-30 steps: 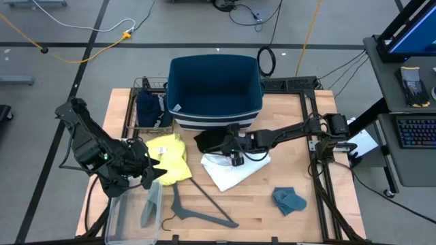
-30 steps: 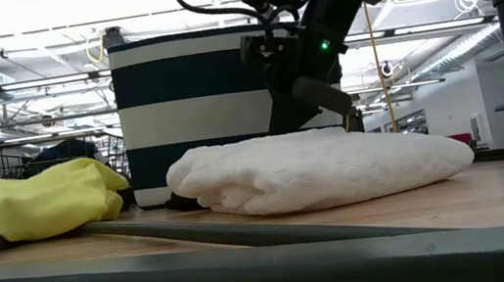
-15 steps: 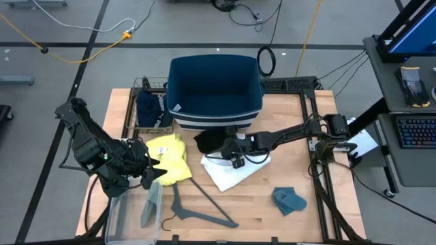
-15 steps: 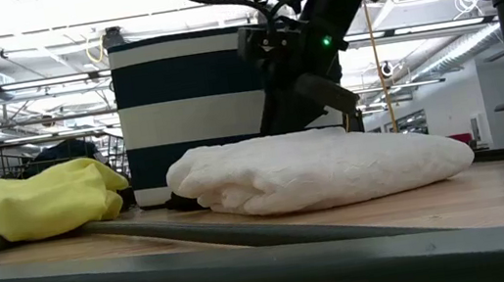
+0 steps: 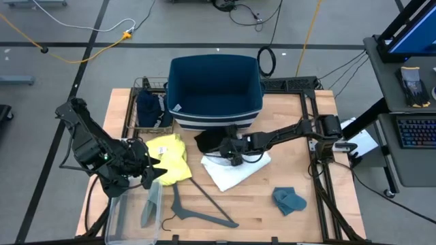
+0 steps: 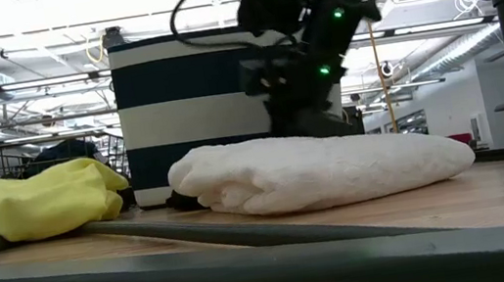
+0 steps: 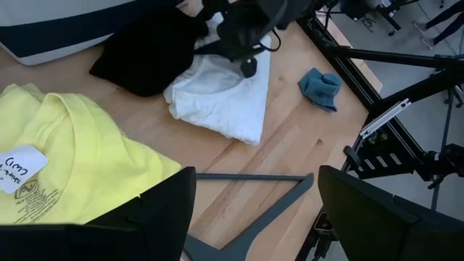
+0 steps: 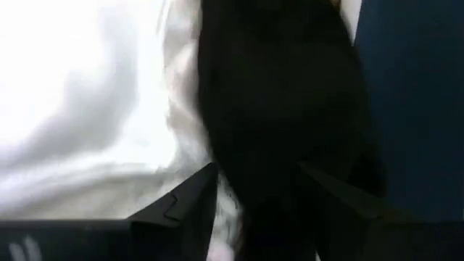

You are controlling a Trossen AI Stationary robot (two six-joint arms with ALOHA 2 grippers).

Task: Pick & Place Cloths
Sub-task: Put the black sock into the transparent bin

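- The right gripper was seen reaching from the right edge of the table toward its middle, lowered where the black cloth and the white cloth met
- In the right wrist view its fingers were set apart with the black cloth between and ahead of them, the white cloth to one side; whether any fabric was actually pinched could not be told
- The black cloth was found lying just in front of the navy striped basket, which stood at the middle of the far edge
- The white cloth was spread near the table's centre, partly overlapped by the black one, and showed in the low view as a crumpled mound
- The left gripper was held near the left edge, over the near side of the yellow cloth; its fingers were spread wide with nothing between them
- The yellow cloth was laid left of centre, with a white label showing in the left wrist view
- A navy cloth was heaped in a wire tray at the far left corner
- A small teal rag was placed toward the near right corner, well apart from the other cloths
- A grey hanger was laid near the near edge, beside a clear plastic bin at the near left corner
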